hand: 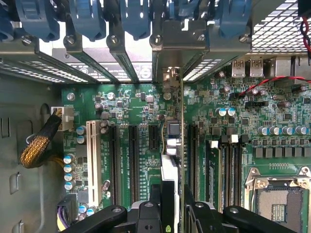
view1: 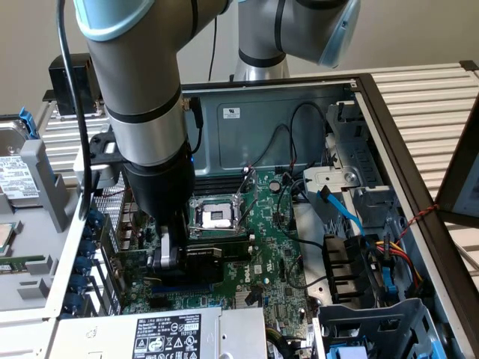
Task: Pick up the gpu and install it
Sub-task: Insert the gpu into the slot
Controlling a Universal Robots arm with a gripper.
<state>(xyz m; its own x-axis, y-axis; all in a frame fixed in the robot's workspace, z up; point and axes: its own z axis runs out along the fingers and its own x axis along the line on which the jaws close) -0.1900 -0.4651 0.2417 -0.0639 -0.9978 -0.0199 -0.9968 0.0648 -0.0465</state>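
A pale wall (view1: 30,45) stood at eleven o'clock. A slatted metal counter (view1: 426,97) stretched toward two o'clock, evenly lit. A dark monitor edge (view1: 460,172) leaned in at three o'clock.

The end effector (view1: 166,258) holds the gpu (view1: 196,253) upright, low over the green motherboard (view1: 269,254).

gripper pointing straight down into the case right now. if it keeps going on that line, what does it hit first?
Likely the motherboard slot area: the gripper holds the gpu edge-on above the expansion slots, so the card's lower edge meets a slot first. Depth is unclear.
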